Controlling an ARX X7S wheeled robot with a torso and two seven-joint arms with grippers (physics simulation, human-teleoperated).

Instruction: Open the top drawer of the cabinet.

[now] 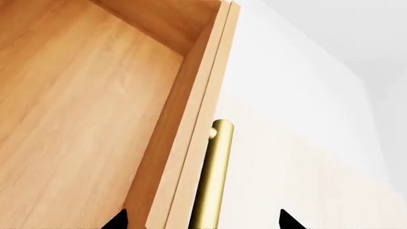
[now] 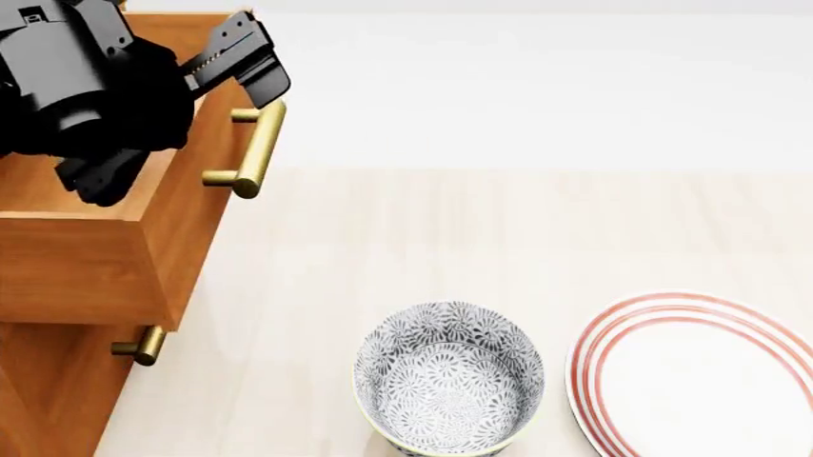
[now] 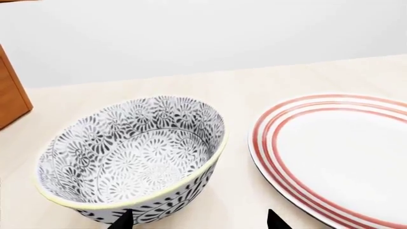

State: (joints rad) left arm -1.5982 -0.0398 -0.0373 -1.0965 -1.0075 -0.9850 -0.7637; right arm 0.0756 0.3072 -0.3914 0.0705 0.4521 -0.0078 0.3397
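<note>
Nearest the head camera, a patterned grey-and-white bowl (image 2: 448, 388) stands upright on the pale wooden surface (image 2: 508, 238), with a white plate (image 2: 699, 376) ringed in red just beside it, the two apart. Only the dark tips of the right gripper (image 3: 200, 220) show in the right wrist view, set wide apart and holding nothing, poised just before the bowl.

Farther back on the robot's left, the cabinet (image 2: 51, 400) shows one lower brass handle (image 2: 143, 346). Above it the top drawer (image 2: 95, 257) stands pulled well out, its plain wooden inside showing in the left wrist view. Its brass bar handle (image 2: 254, 150) juts from the drawer front. The left gripper (image 2: 242, 57) hangs at the far end of that bar, its jaws spread, one tip on either side of the drawer front and handle, with daylight between them and the brass.
</note>
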